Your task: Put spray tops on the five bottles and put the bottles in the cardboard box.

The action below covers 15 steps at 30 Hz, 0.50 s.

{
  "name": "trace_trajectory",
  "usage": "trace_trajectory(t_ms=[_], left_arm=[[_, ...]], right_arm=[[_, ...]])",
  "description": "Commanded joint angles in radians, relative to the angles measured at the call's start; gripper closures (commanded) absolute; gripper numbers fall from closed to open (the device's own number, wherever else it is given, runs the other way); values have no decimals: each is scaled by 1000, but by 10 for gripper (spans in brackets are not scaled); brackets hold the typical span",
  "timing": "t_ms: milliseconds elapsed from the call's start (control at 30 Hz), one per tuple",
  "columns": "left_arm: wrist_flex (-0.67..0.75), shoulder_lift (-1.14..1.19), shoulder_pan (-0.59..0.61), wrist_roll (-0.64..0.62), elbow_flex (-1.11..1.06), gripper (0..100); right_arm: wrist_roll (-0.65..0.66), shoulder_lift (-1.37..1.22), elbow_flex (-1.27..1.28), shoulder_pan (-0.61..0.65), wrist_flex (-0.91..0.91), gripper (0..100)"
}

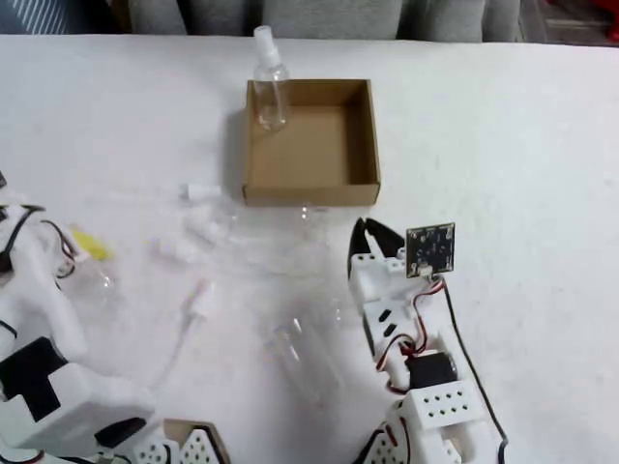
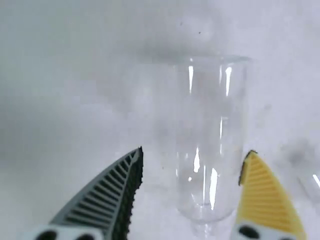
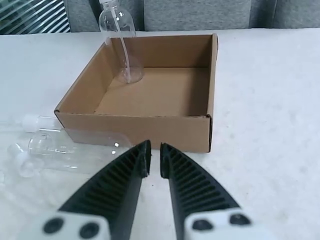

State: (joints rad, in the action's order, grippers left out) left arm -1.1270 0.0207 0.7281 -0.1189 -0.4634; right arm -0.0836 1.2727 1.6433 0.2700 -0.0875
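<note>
The left gripper (image 2: 195, 152) was spread wide, a clear bottle (image 2: 210, 125) between its fingers but not clamped. The right gripper (image 3: 155, 145) was all but closed on nothing, just in front of the cardboard box (image 3: 135, 127). One capped bottle (image 3: 116, 22) stood in the box's far corner, and other bottles (image 3: 75, 147) lay outside on the table (image 3: 270, 100).

Cardboard box (image 1: 309, 193) plain brown. Counter (image 1: 522, 126) white. Spray-topped bottle (image 1: 272, 97) clear. Left tool (image 2: 195, 151) has one ribbed finger (image 2: 107, 195) grey, the other yellow. Right tool (image 3: 155, 147) is black, ribbed.
</note>
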Motion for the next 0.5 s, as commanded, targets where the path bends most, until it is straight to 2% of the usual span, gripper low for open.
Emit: trace_trajectory(t_ms=[0,100,200,300,400,467], left_arm=[[-186,-5,1,57,155,758],[-304,-7,-12,338,218,819],[-393,-15,-12,568,249,906],[-411,-50,-13,687,219,984],[-411,-108,-16,786,133,971],[-411,-159,-41,918,48,980]], right_arm=[[12,4,-8,5,18,984],[12,4,-8,5,18,984],[12,4,-8,5,18,984],[12,4,-8,5,18,984],[12,4,-8,5,18,984],[12,4,-8,5,18,984]])
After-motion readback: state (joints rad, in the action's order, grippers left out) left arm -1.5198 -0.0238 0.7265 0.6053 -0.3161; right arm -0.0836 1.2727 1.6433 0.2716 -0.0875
